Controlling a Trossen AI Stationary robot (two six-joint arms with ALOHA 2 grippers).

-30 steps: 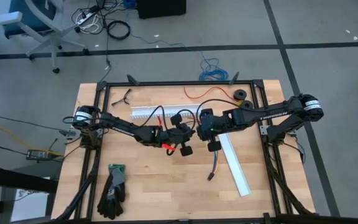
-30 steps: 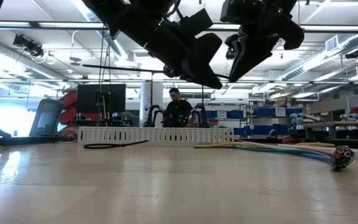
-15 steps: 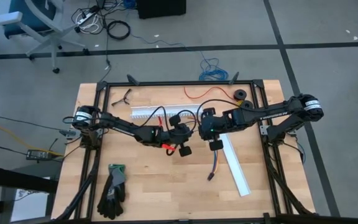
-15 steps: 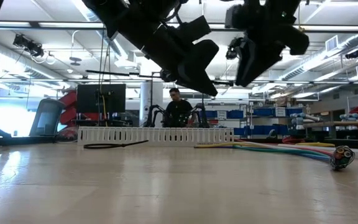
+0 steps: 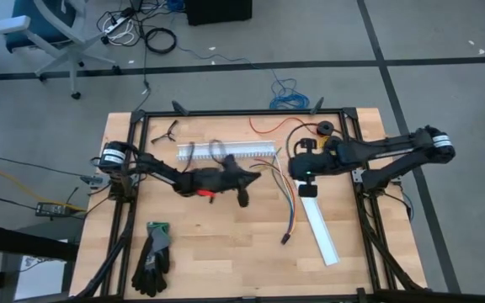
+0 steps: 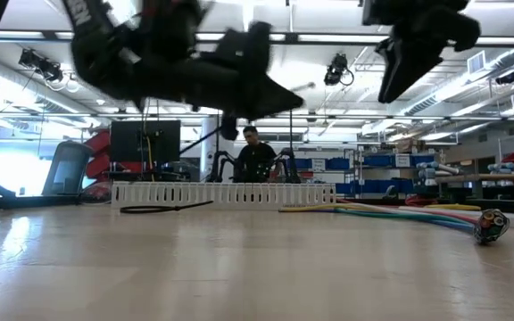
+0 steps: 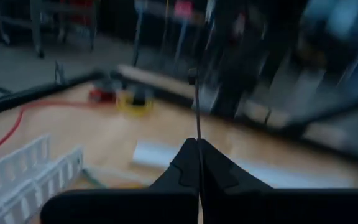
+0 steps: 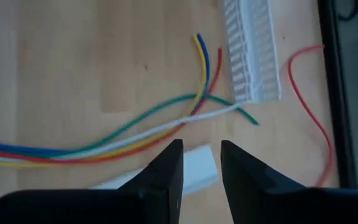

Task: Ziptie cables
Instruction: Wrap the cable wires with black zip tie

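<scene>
The arms have drawn apart since a second ago, leaving the loose bundle of thin coloured cables (image 5: 288,200) untied at centre right of the wooden counter (image 5: 217,252). The left gripper (image 7: 197,163) pinches a thin black ziptie (image 7: 197,112). The right gripper (image 8: 201,163) hovers slightly parted, empty. Open counter lies below.

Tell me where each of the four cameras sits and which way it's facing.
High: overhead, facing down on the wooden table; both arms show.
Low: at tabletop height, facing across to the room; arms hang overhead.
Left wrist: on the left arm, past the left gripper shut on a thin dark strip.
Right wrist: faces down past the open right gripper.
Shared: right wrist and high both show the multicoloured wire bundle.
</scene>
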